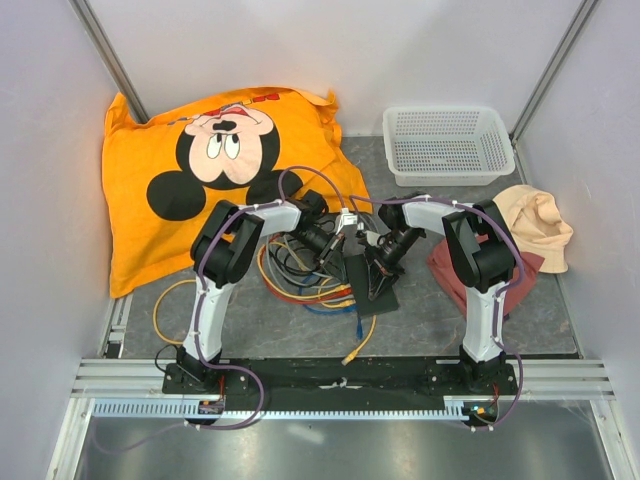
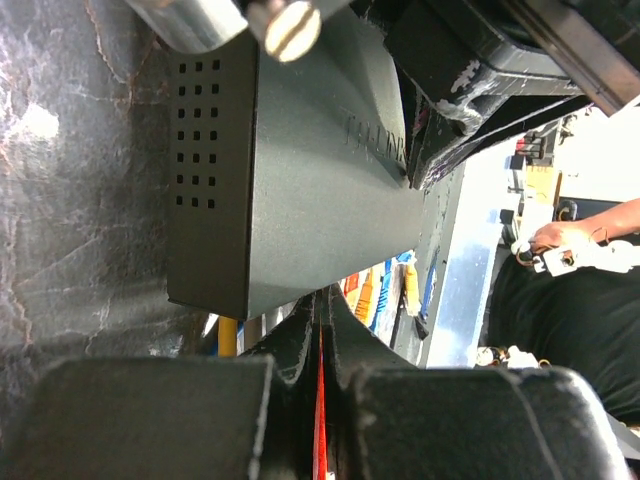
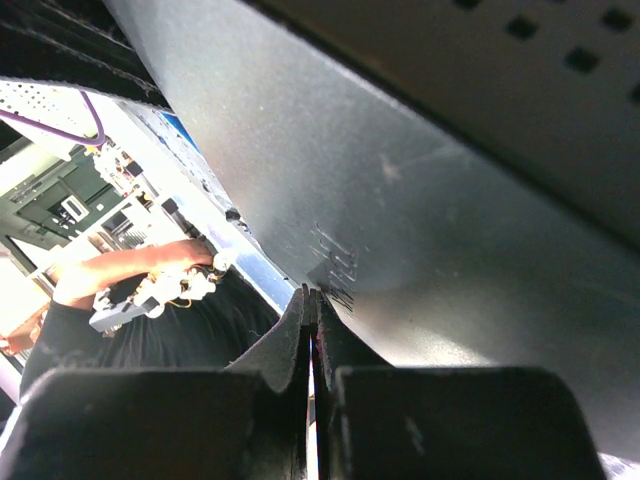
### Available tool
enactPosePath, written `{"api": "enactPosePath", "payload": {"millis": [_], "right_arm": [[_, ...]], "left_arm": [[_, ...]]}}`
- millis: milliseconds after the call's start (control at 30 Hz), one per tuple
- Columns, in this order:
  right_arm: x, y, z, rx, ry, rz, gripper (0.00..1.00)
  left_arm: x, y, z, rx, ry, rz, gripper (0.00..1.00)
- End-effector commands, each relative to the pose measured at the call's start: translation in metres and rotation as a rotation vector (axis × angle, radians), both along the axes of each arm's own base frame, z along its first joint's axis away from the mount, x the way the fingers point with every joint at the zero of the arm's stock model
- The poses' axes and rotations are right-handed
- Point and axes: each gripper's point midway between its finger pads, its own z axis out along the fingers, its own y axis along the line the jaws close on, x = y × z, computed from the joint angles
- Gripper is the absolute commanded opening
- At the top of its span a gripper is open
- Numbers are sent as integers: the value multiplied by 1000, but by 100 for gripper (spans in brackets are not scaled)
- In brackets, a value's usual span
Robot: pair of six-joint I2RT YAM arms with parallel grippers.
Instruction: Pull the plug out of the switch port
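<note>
The left fingers (image 2: 292, 345) are shut tight, with only a thin red line between them. Their tips touch one edge of the switch (image 2: 300, 200). The right fingers (image 3: 285, 345) are shut tight too. Their tips press on the flat top of the switch, right by the small raised letters. Neither pair wraps around anything that I can see.

The switch is a flat black box. It lies on the grey worktop (image 1: 250, 320), in the middle, between the two arms. One thin side has rows of small square holes (image 2: 195, 130). A yellow cable (image 2: 228, 335) peeks out just under the edge near the left fingers. The sockets are hidden, so I cannot tell if a plug sits in one.

A messy pile of cables (image 1: 300, 272) in yellow, blue and red lies just beside the switch, under the left arm. A big orange pillow (image 1: 150, 150) with a cartoon mouse sits at the back left. A white basket (image 1: 445, 172) stands at the back right. A peach cloth (image 1: 540, 225) and a dark red cloth (image 1: 450, 275) lie by the right arm.
</note>
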Motion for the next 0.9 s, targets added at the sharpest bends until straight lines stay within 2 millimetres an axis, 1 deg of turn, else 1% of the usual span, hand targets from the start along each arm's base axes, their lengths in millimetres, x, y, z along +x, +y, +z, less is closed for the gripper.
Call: {"api": "enactPosePath", "payload": {"millis": [0, 133, 167, 200, 233, 267, 300, 333, 367, 400, 567, 633, 700, 867], "right_arm": [[47, -34, -80, -202, -350, 171, 0], [49, -33, -78, -198, -354, 169, 0], [49, -33, -78, -198, -354, 168, 0], [50, -33, -78, -199, -356, 168, 0], [49, -33, -79, -199, -355, 170, 0], [49, -34, -78, -200, -356, 170, 0], [48, -34, -79, -201, -353, 170, 0], [49, -34, -79, -201, -357, 171, 0], [48, -34, -79, -201, -356, 173, 0], [47, -35, -79, -204, -354, 174, 0], [48, -34, -80, -205, -355, 173, 0], [49, -34, -80, -205, -356, 172, 0], [49, -34, -80, -206, -356, 172, 0], [50, -34, -81, -208, -353, 171, 0]], "left_arm": [[-1, 11, -42, 118, -90, -56, 2], [1, 10, -39, 110, -66, -56, 2], [0, 7, -33, 75, -28, -46, 2], [0, 6, -31, 65, 4, -27, 8], [3, 7, -29, 71, 72, 19, 21], [5, 4, -25, 36, 94, 34, 24], [7, 4, -25, 30, 96, 47, 29], [2, 7, -30, 45, 113, 57, 31], [2, 8, -28, 44, 93, 62, 32], [4, 7, -29, 33, 75, 63, 33], [0, 8, -26, 5, 139, 84, 32], [0, 8, -27, 3, 130, 81, 29], [1, 9, -28, 8, 109, 77, 30], [-11, 11, -31, 16, 65, 41, 33]]}}
